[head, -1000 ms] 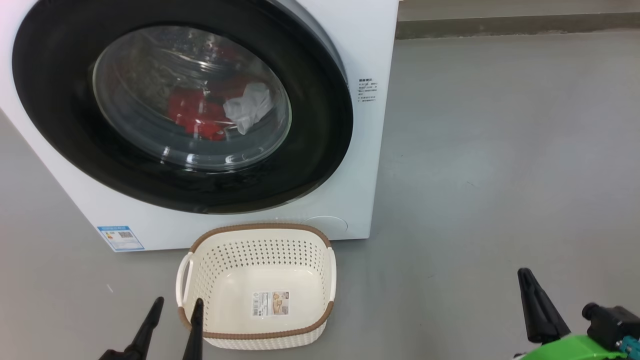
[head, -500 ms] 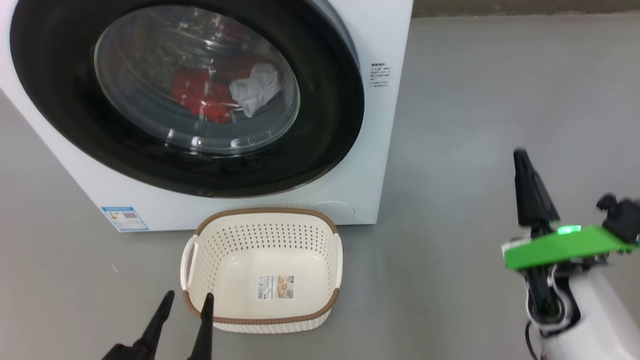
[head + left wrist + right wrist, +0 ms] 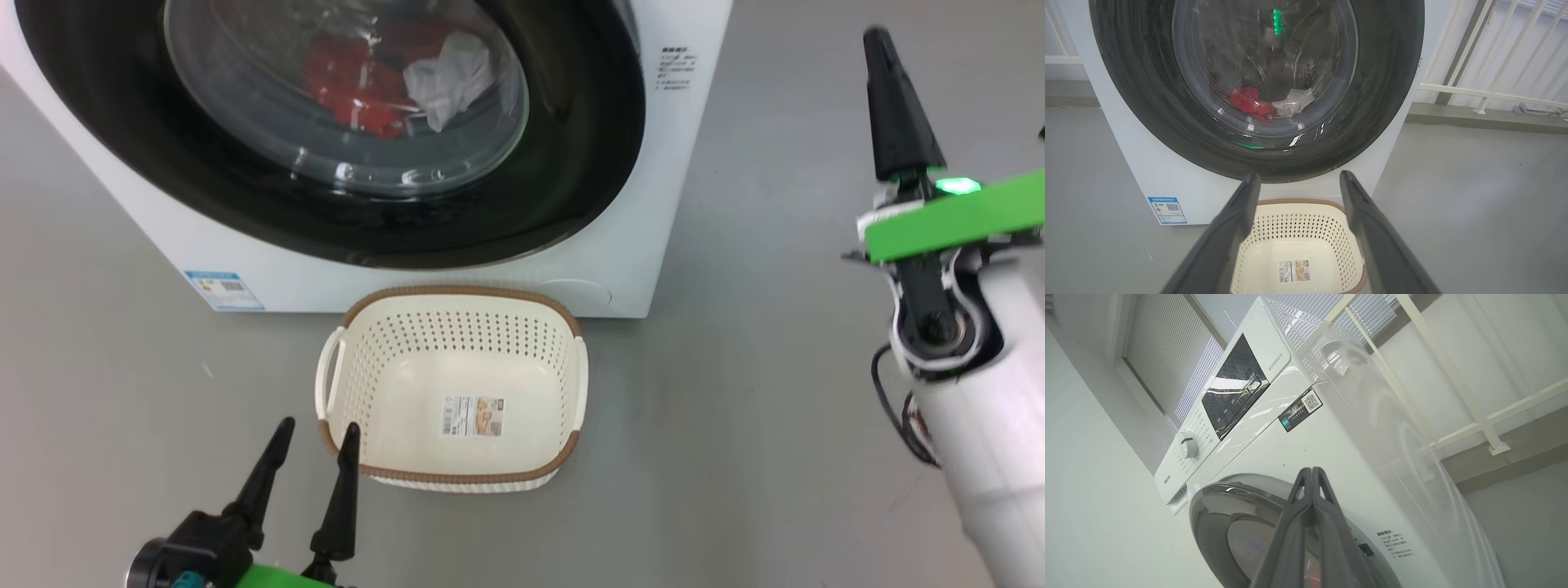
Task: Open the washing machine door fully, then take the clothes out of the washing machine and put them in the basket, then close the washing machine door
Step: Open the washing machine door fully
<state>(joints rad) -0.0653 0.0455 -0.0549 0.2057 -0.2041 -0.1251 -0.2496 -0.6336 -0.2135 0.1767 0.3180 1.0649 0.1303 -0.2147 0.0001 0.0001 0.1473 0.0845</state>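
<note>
Right fingers (image 3: 894, 106), pressed tightly together and holding nothing, stand in the air clear of the washing machine door (image 3: 571, 163), which lies shut to their left on the washing machine (image 3: 678, 229). Red and white clothes (image 3: 351, 77) show behind its glass. The basket (image 3: 457, 291) sits on the grey floor (image 3: 735, 408) just ahead of the left fingers (image 3: 343, 490), spread wide and gripping nothing.

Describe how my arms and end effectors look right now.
The left end effector and right end effector each have two long, tapered dark fingers on a black base. Behind the right one sits a bright green plate with a lit green indicator. Its forearm is a glossy white cylinder with a thin black cable looping alongside. A teal connector shows at the left one's base.
</note>
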